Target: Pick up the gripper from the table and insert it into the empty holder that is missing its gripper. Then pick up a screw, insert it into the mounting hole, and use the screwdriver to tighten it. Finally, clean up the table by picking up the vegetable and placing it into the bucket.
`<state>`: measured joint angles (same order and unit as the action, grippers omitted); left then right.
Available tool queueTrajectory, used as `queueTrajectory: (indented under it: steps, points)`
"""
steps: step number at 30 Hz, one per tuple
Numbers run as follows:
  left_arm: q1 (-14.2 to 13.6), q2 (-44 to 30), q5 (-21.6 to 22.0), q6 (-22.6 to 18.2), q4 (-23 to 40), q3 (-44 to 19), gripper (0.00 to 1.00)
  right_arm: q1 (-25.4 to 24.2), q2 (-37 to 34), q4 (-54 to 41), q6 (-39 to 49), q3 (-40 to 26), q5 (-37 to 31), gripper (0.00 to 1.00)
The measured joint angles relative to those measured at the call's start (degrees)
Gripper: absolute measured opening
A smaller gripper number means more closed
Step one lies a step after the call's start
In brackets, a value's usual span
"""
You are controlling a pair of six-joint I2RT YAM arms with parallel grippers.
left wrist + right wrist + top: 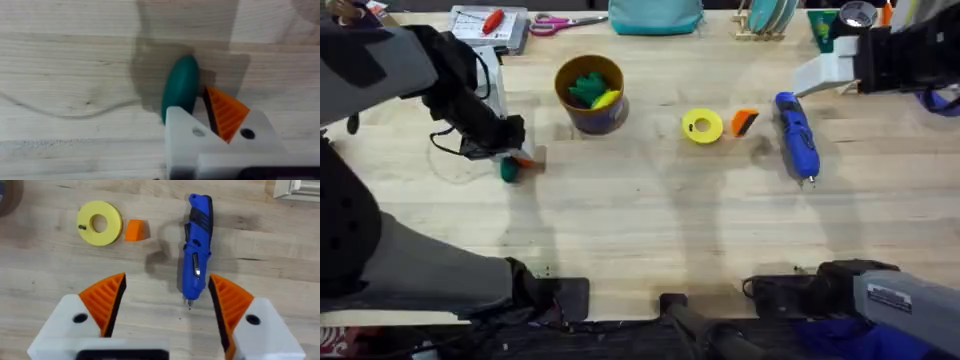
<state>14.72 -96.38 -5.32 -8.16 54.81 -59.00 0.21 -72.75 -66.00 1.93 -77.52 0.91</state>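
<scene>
The dark green oval vegetable (180, 87) lies at the table's left (508, 171), and my left gripper (200, 97) (518, 155) is shut beside it at table level. One orange finger (227, 112) is near its side. The small orange gripper wedge (745, 121) (134, 230) rests beside a flat yellow ring (99, 223), which carries a small dark screw (81, 227). To the wedge's right is the blue screwdriver (797, 135) (196, 250). My right gripper (167, 282) hangs open above the table, the screwdriver's tip between its fingers' line. The plain white holder (825, 72) juts out at the far right.
The bucket (590, 95) stands at the back centre-left with a leafy green toy and a yellow toy inside. Scissors (560, 22), a red-handled tool (492, 20) on a tray and a teal bag (655, 15) line the far edge. My right arm (865, 290) sits at the near right.
</scene>
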Motion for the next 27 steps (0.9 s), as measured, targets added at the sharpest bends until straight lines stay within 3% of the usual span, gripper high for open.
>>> queueTrajectory:
  steps: [11,19,27]
  points:
    - [0.0,-0.13,0.51,0.01,0.48,-0.44,0.014,0.0,0.0,0.0,0.0,0.0,0.0,0.995]
    - [0.16,-0.7,2.12,0.01,3.08,-5.03,0.014,0.0,0.0,0.0,0.0,0.0,0.0,0.995]
    - [-4.59,7.98,1.44,0.58,5.51,-11.52,0.014,0.0,0.0,0.0,0.0,0.0,0.0,0.995]
